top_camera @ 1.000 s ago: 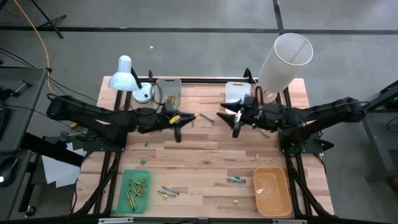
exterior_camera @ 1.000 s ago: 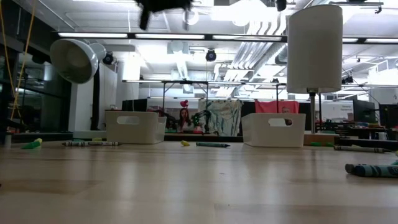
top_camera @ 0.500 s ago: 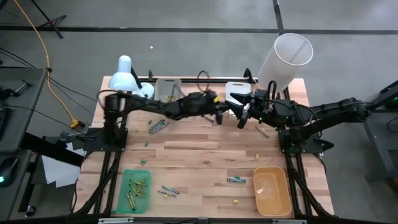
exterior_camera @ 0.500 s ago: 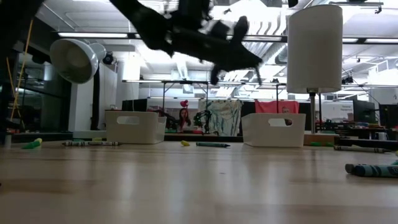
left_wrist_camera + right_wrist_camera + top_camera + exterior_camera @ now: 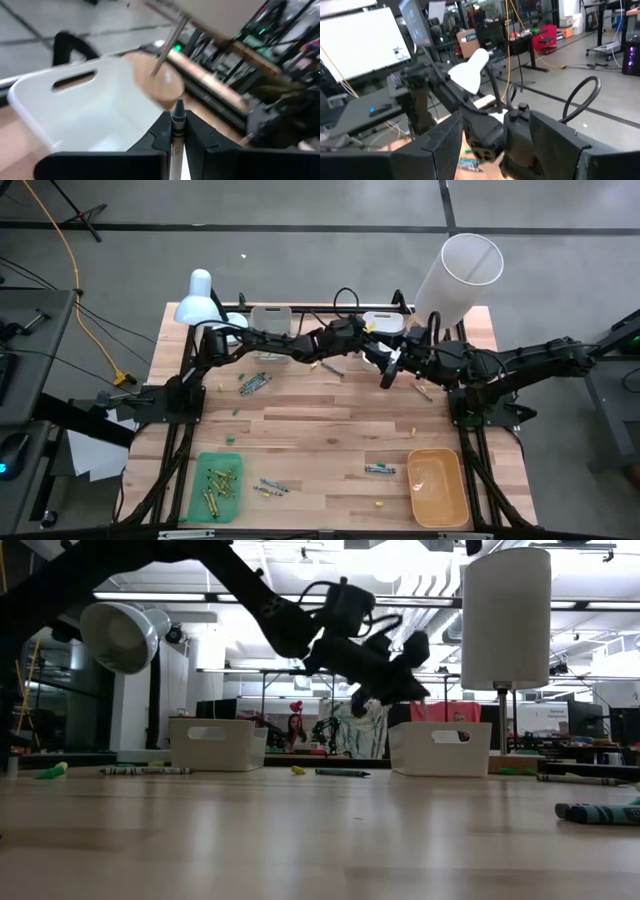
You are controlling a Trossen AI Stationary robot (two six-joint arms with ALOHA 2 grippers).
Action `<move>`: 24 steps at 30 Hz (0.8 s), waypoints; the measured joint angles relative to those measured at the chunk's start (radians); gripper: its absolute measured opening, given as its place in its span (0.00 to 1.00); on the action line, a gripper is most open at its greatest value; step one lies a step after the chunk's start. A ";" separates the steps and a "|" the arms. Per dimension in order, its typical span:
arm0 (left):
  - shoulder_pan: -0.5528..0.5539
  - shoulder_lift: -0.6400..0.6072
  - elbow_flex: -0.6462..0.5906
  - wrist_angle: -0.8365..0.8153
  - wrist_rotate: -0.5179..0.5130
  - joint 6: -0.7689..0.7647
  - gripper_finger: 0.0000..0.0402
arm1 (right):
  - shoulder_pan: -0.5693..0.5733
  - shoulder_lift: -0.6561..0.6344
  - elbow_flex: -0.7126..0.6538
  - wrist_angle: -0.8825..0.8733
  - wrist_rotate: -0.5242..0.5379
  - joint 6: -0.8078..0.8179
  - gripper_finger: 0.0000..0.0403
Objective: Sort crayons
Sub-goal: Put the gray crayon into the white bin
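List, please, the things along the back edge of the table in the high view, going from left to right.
White desk lamp → left white bin → left gripper, shut on a crayon → right white bin → tall white lamp shade.

Left hand [image 5: 176, 134] clamped, right hand [image 5: 388, 372] spread wide.

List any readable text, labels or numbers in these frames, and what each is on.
None readable.
Grey crayon gripped in the left tool: dark print on its wrapper, too blurred to read.
White bins, both lamps, green tray and orange tray: no markings visible.
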 joint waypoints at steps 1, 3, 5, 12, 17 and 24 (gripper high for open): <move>0.003 0.000 0.000 -0.023 -0.001 -0.003 0.05 | 0.000 0.000 0.000 -0.014 0.000 0.000 0.55; 0.005 0.000 0.000 -0.069 -0.003 -0.003 0.06 | 0.000 0.000 0.000 -0.033 0.000 0.002 0.55; 0.006 0.000 -0.001 -0.100 -0.003 -0.004 0.07 | 0.000 0.000 0.000 -0.042 0.000 0.001 0.55; 0.005 0.000 -0.001 -0.130 -0.002 -0.004 0.16 | -0.016 0.000 0.000 -0.048 -0.002 -0.025 0.55; 0.016 -0.002 -0.001 -0.134 0.047 -0.038 0.28 | -0.039 0.000 0.000 -0.049 -0.002 -0.028 0.55; 0.065 -0.088 0.004 -0.134 0.177 -0.054 0.43 | -0.051 0.000 0.000 -0.051 -0.002 -0.038 0.55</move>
